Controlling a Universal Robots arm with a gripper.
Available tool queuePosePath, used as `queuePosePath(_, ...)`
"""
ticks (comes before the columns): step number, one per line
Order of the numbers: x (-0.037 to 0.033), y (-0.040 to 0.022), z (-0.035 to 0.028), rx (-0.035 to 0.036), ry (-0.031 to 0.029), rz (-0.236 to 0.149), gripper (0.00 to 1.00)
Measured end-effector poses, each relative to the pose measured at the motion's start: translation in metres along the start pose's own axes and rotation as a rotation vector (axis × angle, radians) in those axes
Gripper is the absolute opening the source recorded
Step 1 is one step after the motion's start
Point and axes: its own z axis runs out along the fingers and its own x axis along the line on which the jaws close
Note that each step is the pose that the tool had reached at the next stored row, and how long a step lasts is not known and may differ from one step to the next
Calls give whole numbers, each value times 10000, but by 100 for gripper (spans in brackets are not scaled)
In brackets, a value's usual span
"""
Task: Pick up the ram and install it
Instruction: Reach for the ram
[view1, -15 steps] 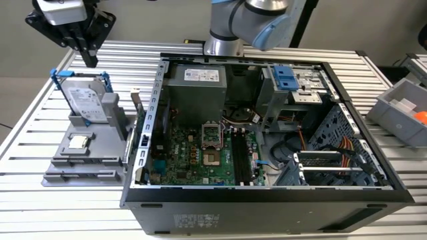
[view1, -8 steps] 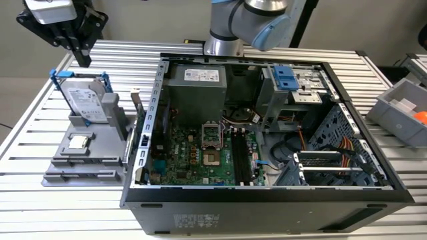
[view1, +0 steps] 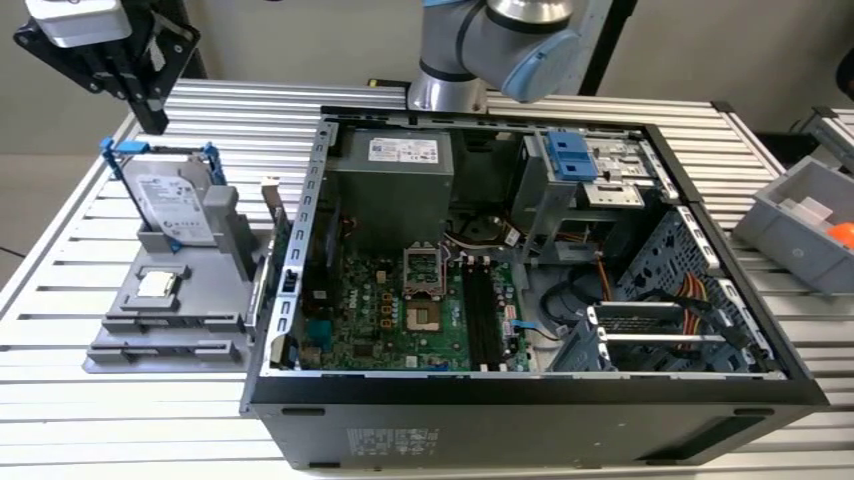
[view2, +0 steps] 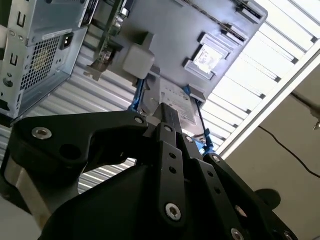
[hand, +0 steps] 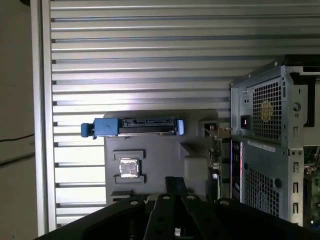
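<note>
The ram (view1: 275, 222) stands on edge in the grey holder (view1: 167, 325), just beside the case (view1: 534, 410), presumably so it can be pinched from above. The end effector (view1: 151, 118) hangs clenched and empty over the holder's drive (view1: 180, 205), apart from the ram.

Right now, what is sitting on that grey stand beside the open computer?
On the grey stand a hard drive in a blue frame stands upright, and a small square chip lies flat beside it. What is under the drive is covered.
</note>
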Motion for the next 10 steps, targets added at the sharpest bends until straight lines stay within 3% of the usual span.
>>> queuePosePath(6,78,-3,-1,-1,-1,0,0)
queuePosePath(10,86,-3,-1,-1,-1,-2,0)
